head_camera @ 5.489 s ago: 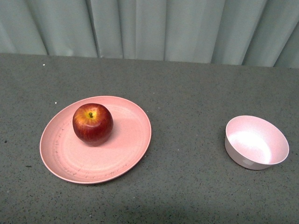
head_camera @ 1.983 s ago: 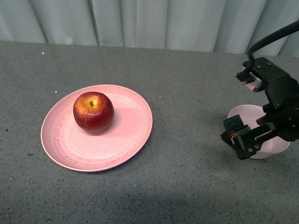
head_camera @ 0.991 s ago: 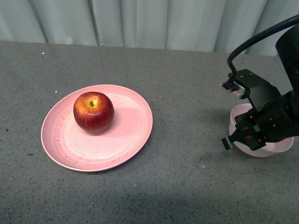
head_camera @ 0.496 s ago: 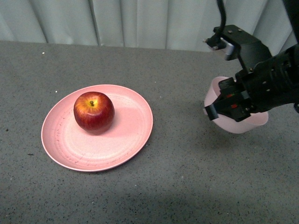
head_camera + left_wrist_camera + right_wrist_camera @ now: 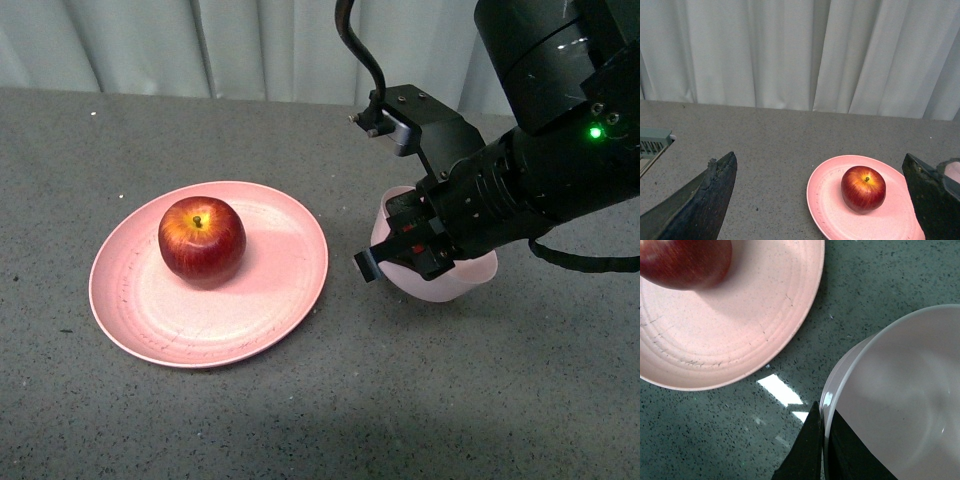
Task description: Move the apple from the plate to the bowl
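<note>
Apple (image 5: 201, 240) is sitting on the plate (image 5: 250, 320), near the plate's middle, stem up, approx. upright. Bowl (image 5: 460, 283) is sitting just right of the plate w/ a narrow strip of table (image 5: 300, 420) showing btwn them; can't tell if it's resting on the table or raised off it.

R gripper (image 5: 385, 258) is clamping the bowl's rim on the side facing the plate. In the R wrist view, one dark finger (image 5: 807, 450) is lying outside the wall and the other inside, w/ the rim pinched btwn. The same view is showing the bowl (image 5: 900, 400) beside the plate's edge (image 5: 740, 330) and part of the apple (image 5: 685, 260).

L gripper (image 5: 821, 197) is hanging well back from the plate (image 5: 830, 210), fingers (image 5: 710, 200) spread wide apart, gripping nothing. Apple (image 5: 863, 189) is showing on the plate, w/ curtain (image 5: 790, 50) behind.
</note>
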Controlling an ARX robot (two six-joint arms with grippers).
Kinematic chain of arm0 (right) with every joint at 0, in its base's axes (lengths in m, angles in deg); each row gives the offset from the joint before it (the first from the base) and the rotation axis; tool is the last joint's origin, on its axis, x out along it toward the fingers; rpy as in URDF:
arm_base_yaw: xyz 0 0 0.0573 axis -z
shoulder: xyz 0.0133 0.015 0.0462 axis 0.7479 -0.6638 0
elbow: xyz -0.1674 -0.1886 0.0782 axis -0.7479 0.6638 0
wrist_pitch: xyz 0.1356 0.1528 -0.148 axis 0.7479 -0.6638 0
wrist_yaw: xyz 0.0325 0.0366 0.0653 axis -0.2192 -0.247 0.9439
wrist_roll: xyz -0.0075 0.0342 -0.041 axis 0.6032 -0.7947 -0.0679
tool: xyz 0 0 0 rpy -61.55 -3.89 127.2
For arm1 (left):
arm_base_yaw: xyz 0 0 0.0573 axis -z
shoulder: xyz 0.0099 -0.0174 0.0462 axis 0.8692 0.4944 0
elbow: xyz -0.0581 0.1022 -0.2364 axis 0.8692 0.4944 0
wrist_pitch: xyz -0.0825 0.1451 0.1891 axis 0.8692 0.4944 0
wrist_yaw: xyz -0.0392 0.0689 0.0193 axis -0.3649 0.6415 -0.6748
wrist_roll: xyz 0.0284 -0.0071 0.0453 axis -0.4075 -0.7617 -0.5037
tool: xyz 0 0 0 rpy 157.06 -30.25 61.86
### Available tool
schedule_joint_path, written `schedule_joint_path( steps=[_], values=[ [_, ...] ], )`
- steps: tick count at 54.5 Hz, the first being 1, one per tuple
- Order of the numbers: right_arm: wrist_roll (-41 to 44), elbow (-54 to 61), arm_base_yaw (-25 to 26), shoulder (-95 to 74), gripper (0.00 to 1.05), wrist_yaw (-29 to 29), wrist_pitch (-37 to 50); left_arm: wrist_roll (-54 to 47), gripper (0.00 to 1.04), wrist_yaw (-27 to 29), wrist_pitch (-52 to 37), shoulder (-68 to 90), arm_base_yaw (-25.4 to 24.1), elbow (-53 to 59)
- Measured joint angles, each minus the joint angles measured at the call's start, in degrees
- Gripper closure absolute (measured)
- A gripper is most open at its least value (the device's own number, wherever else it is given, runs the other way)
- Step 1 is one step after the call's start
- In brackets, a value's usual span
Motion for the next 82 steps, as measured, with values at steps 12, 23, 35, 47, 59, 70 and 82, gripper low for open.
schedule_joint_path(
  steps=[12, 23, 35, 47, 59, 70, 82],
  values=[
    [-0.4, -1.9, -1.0, -2.6, 1.04, 0.1, -0.3, 0.0, 0.07, 0.0, 0.0, 0.0, 0.0, 0.0],
    [-0.9, -2.8, -1.6, -4.3, 1.04, 0.0, -0.3, 0.0, 0.07, 0.0, 0.0, 0.0, 0.0, 0.0],
    [-1.3, -3.6, -2.1, -5.1, 1.04, 0.5, 0.5, 0.0, 0.07, 0.0, 0.0, 0.0, 0.0, 0.0],
    [-2.2, -3.5, -2.1, -5.4, 0.78, 0.7, 2.3, 0.0, 0.07, 0.0, 0.0, 0.0, 0.0, 0.0],
    [-3.2, -1.7, -1.6, -4.0, 0.43, 0.9, 5.7, 0.0, 0.07, 0.0, 0.0, 0.0, 0.0, 0.0],
    [-3.8, 2.7, -0.2, 1.0, 0.13, -5.3, 15.4, 0.0, 0.07, 0.0, 0.0, 0.0, 0.0, 0.0],
    [-3.6, 11.6, 1.9, 8.5, 0.09, -18.7, 28.4, 0.0, 0.07, 0.0, 0.0, 0.0, 0.0, 0.0]
  ],
)
